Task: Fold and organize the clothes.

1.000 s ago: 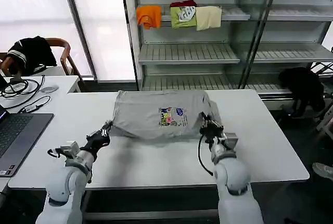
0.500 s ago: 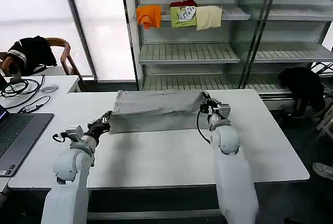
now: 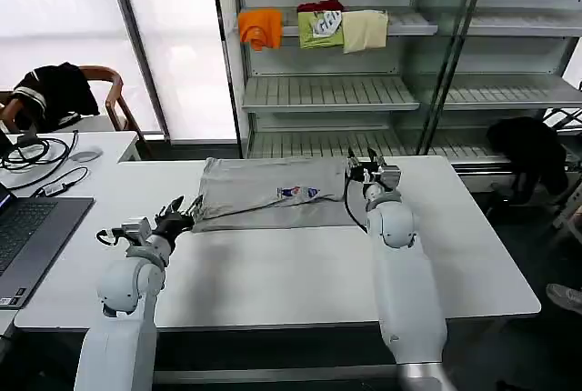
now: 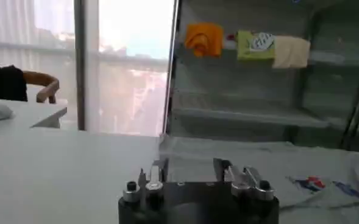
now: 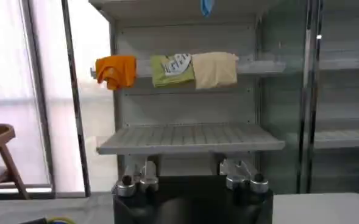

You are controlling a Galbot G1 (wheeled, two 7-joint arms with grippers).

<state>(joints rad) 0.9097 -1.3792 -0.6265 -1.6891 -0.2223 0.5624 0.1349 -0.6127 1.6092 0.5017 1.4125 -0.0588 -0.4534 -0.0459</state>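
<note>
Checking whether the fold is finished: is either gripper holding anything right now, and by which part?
Nothing is held. The left gripper is open beside the T-shirt's left edge; the right gripper is open at its far right corner.

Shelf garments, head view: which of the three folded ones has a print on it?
The middle one, the green folded garment: it shows a white printed patch. The orange folded garment beside it and the cream folded garment on its other side are plain.
</note>
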